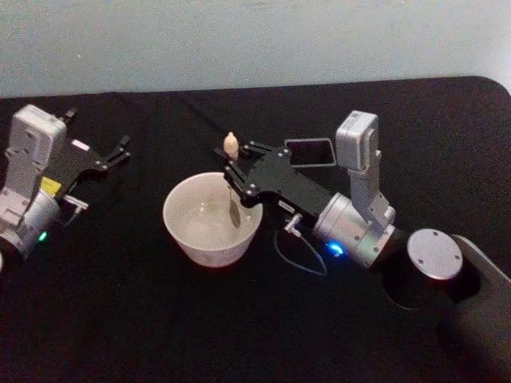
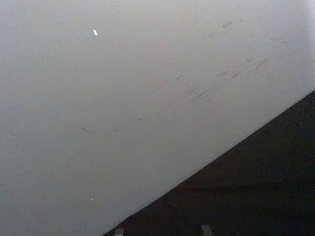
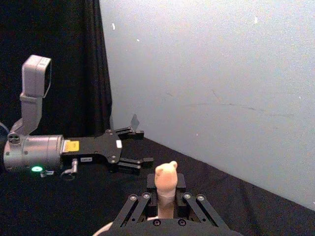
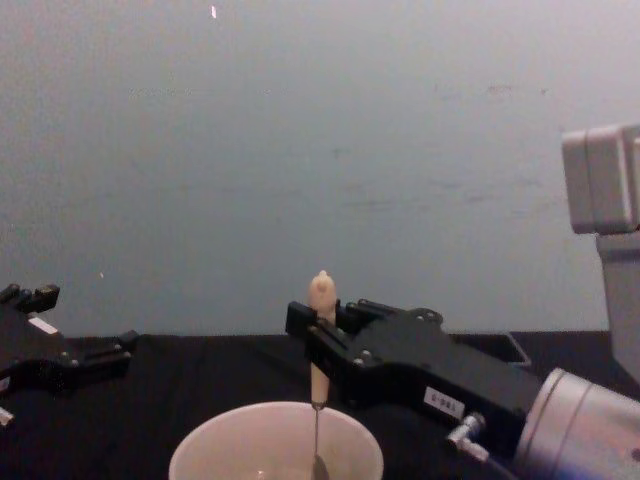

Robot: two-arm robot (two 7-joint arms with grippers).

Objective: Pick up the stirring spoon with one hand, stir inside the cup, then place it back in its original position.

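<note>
Black cloth table (image 1: 120, 319) all over, pale wall (image 1: 239, 40) behind. Found the right gripper (image 1: 238, 161) over the far right rim of the cup (image 1: 180, 231), reaching in from the right on its silver-grey wrist. Saw its jaws closed on the stirring spoon (image 1: 232, 191), pinched just below the peach handle tip. Confirmed the same from the chest: right gripper (image 4: 318, 335) clamped on the spoon's upper handle (image 4: 320, 300), spoon upright, peach tip poking above the fingers, thin shaft dropping straight into the cup (image 4: 230, 440), small bowl below the rim. Could not tell whether the bowl touched the bottom. Checked the right wrist view too: peach tip (image 3: 166, 179) standing up between the fingers (image 3: 140, 206).

Spotted the dark grey holder (image 1: 310, 152) on the cloth just behind the right gripper's body, apart from the cup, nothing in it. Caught its rim (image 4: 500, 345) behind the gripper from the chest.

Logged the left gripper (image 1: 121, 152) well left of the cup, well above the cloth, jaws apart, gripping nothing. Matched that in the right wrist view (image 3: 140, 146), fingers spread.
</note>
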